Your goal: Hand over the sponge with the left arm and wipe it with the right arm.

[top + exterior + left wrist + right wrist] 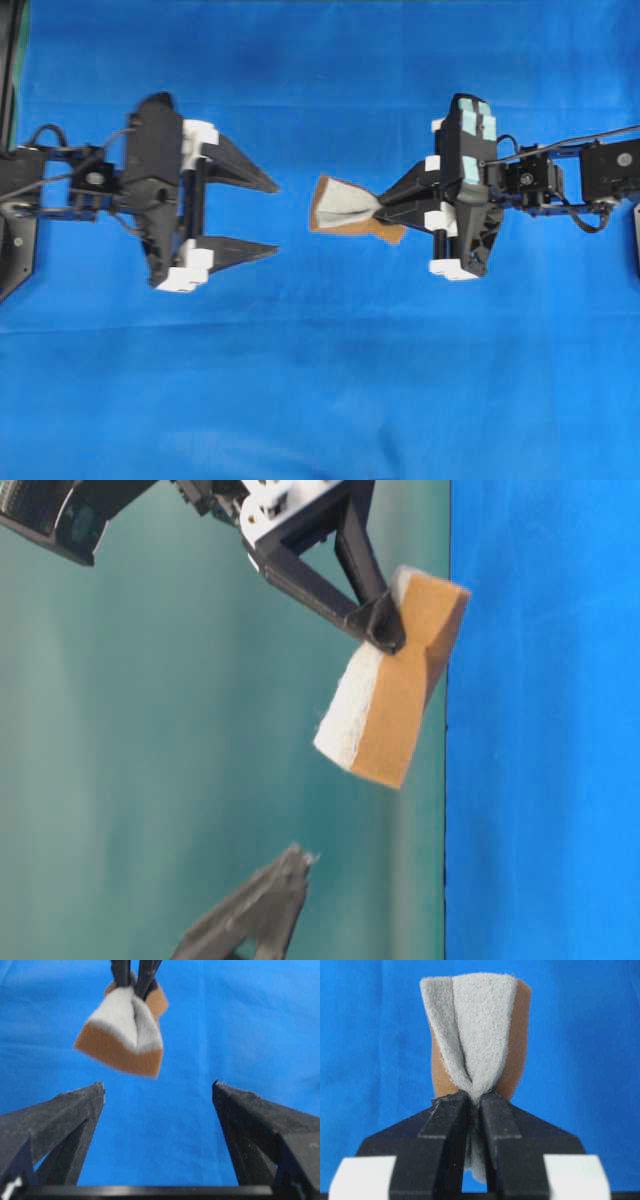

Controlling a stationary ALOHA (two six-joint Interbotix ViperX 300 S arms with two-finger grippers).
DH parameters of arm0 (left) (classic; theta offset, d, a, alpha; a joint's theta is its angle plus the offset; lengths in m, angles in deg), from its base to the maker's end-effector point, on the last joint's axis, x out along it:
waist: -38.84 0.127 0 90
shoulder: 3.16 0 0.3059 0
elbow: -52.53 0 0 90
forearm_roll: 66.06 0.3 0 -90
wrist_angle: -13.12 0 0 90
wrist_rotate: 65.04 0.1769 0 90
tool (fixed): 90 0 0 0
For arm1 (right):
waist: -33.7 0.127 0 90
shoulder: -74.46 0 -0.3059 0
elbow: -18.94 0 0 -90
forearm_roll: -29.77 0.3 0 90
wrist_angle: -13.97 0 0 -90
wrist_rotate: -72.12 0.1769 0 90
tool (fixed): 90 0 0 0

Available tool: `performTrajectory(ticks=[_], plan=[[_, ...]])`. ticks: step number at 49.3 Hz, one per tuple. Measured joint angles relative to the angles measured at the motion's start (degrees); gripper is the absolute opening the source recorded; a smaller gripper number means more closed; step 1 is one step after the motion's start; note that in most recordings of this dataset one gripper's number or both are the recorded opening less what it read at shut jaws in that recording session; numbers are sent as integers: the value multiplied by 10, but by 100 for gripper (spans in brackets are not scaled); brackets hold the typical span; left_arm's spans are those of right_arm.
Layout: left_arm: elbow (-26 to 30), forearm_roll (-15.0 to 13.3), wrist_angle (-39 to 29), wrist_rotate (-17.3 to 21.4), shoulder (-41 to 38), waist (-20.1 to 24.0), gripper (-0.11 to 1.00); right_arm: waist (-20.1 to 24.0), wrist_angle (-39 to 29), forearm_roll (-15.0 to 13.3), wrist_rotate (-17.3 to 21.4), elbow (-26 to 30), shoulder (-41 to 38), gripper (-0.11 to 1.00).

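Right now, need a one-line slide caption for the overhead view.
Right hand pinches the sponge above the blue cloth; left hand open, facing it, apart.

The scene is viewed from straight above in the overhead view, both arms being taken in over the blue table point(320, 400). The table-level view is turned sideways and set close. Each wrist view is aimed along its own fingers. The sponge point(345, 205) is shared by all four views.
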Motion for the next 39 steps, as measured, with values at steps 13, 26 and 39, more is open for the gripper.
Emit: performTrajectory(ticks=[13, 26, 39], plan=[[-29, 0, 13, 1, 44, 0, 85, 0, -8, 0, -2, 2, -6, 12], [-29, 0, 14, 1, 44, -1, 85, -8, -7, -1, -1, 23, -108, 12], [-29, 0, 14, 2, 43, -1, 85, -8, 4, -1, -2, 46, -200, 12]])
